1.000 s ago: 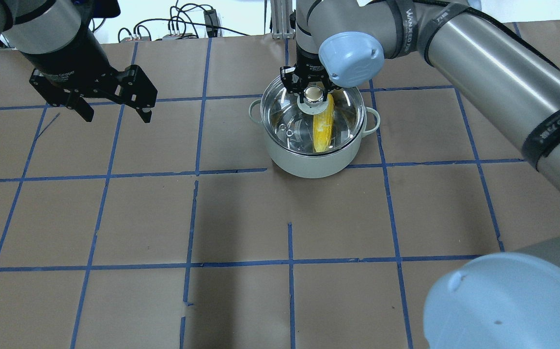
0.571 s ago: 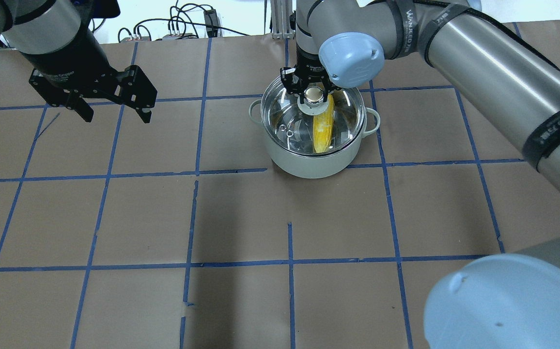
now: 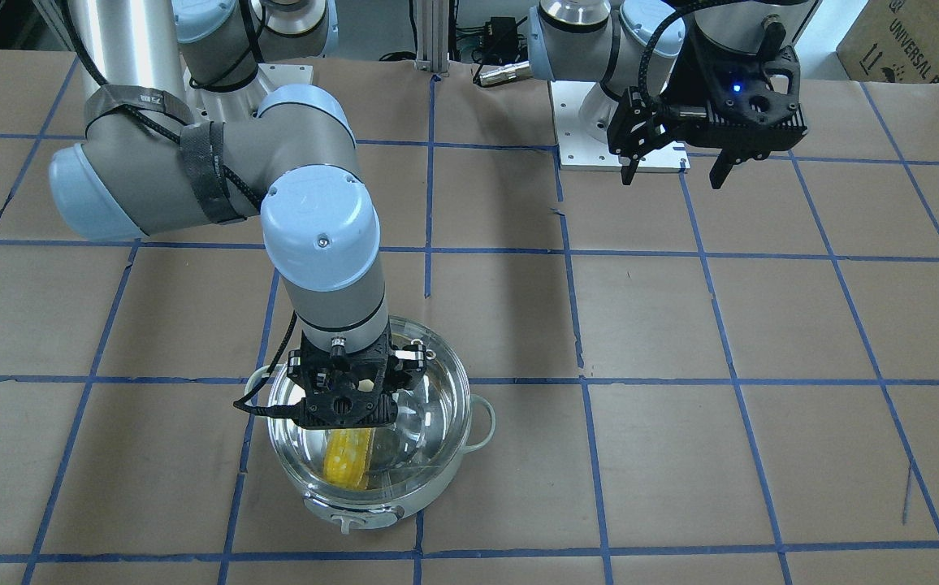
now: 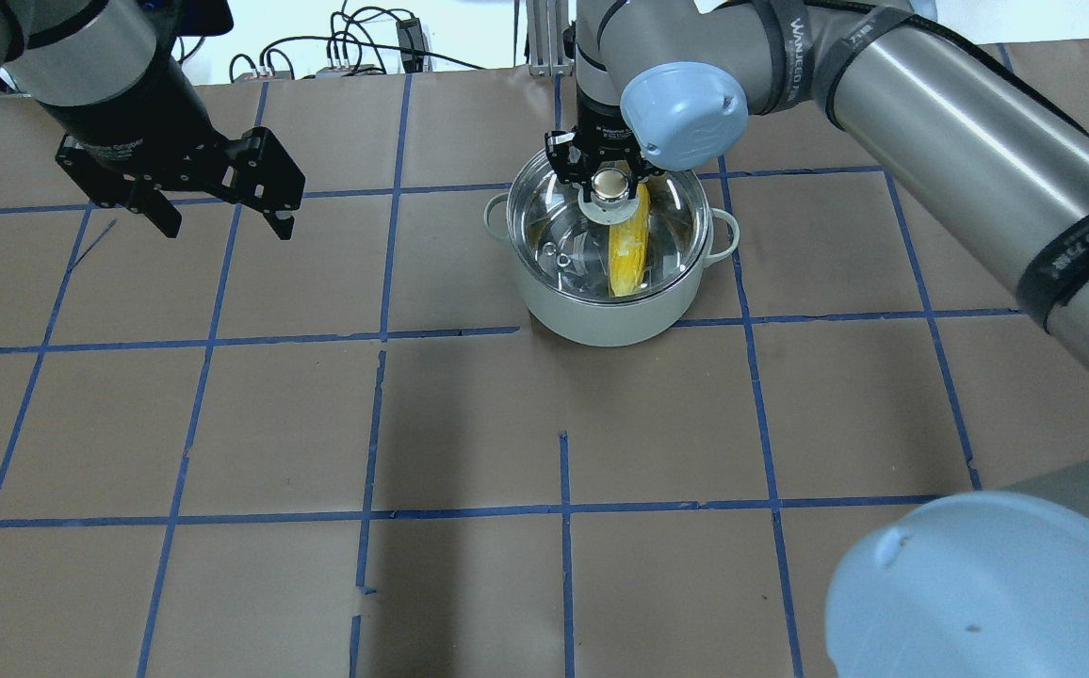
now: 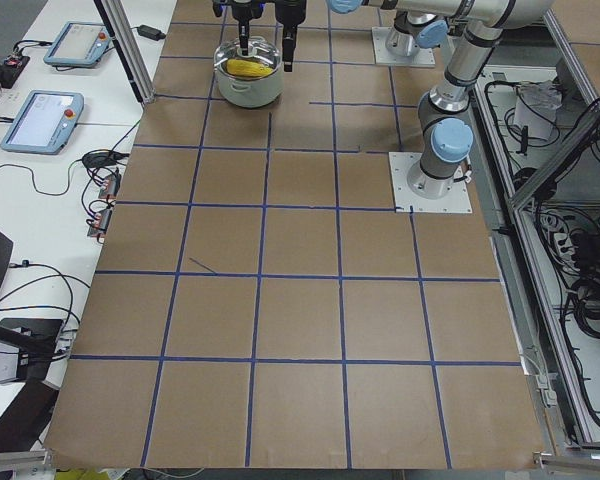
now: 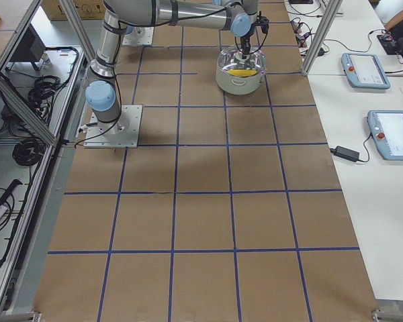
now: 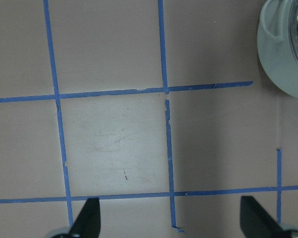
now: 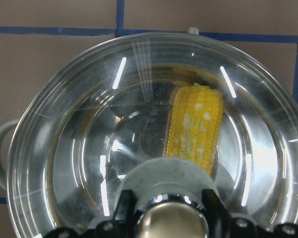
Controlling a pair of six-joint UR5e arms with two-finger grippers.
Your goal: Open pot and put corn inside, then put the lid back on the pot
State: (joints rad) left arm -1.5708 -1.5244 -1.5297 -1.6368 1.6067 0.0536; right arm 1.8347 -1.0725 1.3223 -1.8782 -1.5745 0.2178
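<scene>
Lid (image 4: 563, 217) barely moved, seated on pot (image 4: 601, 320) over corn (image 4: 627, 254); right pincer (image 4: 609, 181) straddles knob (image 8: 171, 220), grip unclear; left pincer (image 4: 229, 226) open; release next.

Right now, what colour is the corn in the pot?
Yellow; the corn shows best through the lid in the right wrist view.

Pot (image 4: 601, 320) mouth under lid (image 4: 563, 226) and right claw (image 4: 609, 181)

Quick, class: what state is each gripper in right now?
Left gripper: open, holding nothing.
Right gripper: closed on the knob of the lid.
</scene>
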